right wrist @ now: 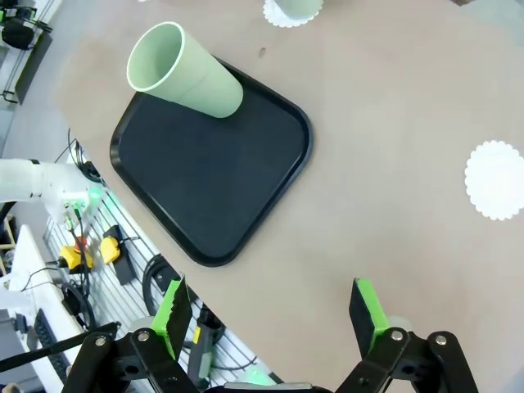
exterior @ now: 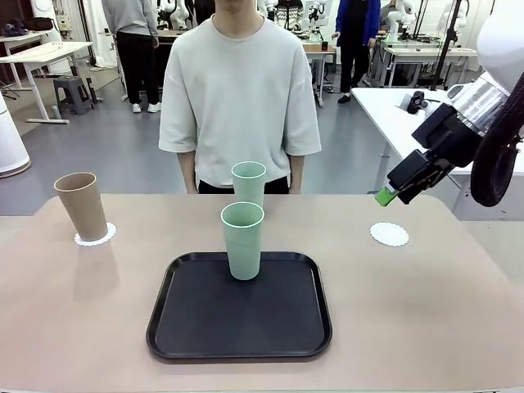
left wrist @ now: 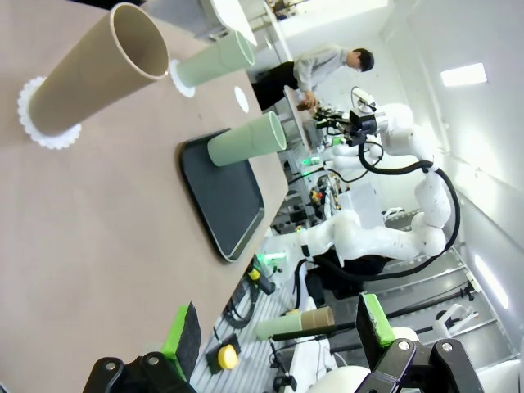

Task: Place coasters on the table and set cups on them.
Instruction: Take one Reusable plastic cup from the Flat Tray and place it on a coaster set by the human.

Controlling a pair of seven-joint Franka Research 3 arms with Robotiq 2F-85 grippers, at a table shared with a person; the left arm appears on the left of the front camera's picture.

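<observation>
On the left of the front view, the tan-brown tapered cup [exterior: 81, 206] sits on a white lacy paper coaster [exterior: 95, 236]. A pale mint tumbler [exterior: 248, 182] stands at the far middle of the beige table [exterior: 426, 311]. The second mint cup [exterior: 242, 240] is on the black rounded-square tray [exterior: 246, 327], and a bare coaster [exterior: 389, 234] waits at the right, with the right gripper [exterior: 385, 196] just above it in the frame. So I'd say we're on the last cup: that gripper needs to swing to the tray, close on the cup and carry it to the bare coaster. The table's plain and smooth. Behind it there's a person in a pale tee, white tables and a grey floor.

Left wrist view: the left gripper [left wrist: 278, 332] is spread wide with nothing in it.

Right wrist view: jaws wide apart and empty, tray cup at upper left, bare coaster at the right edge.
</observation>
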